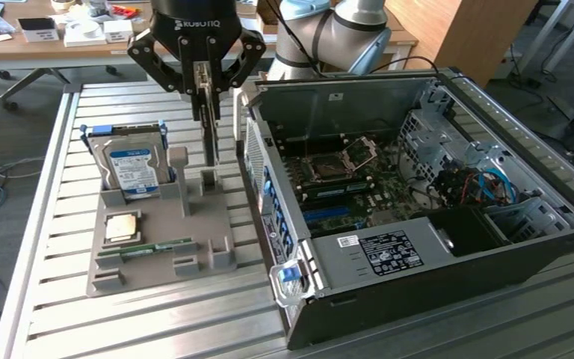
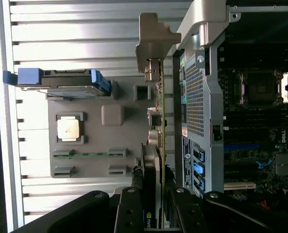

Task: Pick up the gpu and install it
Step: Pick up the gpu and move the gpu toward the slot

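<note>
One gpu (image 1: 208, 131), one hard drive (image 1: 132, 168), one processor chip (image 1: 120, 226), one memory stick (image 1: 147, 247), one grey holder (image 1: 182, 217) and one open computer case (image 1: 436, 299) are showing here.

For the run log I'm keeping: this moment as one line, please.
hand: shut on gpu | gpu: upright, edge-on, over gray holder | computer case: open, beside holder | install: not done

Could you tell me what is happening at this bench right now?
The robot arm's hand is closed on the gpu, holding it upright at the grey parts holder, beside the open computer case. The card is not in the case yet. A hard drive stands in the holder.
</note>
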`<control>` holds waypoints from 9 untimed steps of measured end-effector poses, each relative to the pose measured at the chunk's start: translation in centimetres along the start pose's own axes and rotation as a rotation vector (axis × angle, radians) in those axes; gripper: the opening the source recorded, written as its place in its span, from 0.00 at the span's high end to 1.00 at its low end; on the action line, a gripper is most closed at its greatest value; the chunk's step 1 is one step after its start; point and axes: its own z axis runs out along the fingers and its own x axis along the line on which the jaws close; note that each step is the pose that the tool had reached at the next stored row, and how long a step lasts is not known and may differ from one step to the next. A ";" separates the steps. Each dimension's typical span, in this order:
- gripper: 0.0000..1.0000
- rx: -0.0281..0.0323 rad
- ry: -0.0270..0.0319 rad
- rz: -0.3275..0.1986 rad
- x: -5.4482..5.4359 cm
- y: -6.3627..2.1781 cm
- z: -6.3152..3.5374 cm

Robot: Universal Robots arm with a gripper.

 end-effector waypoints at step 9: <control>0.73 0.0000 0.0000 0.000 -0.6 0.08 0.02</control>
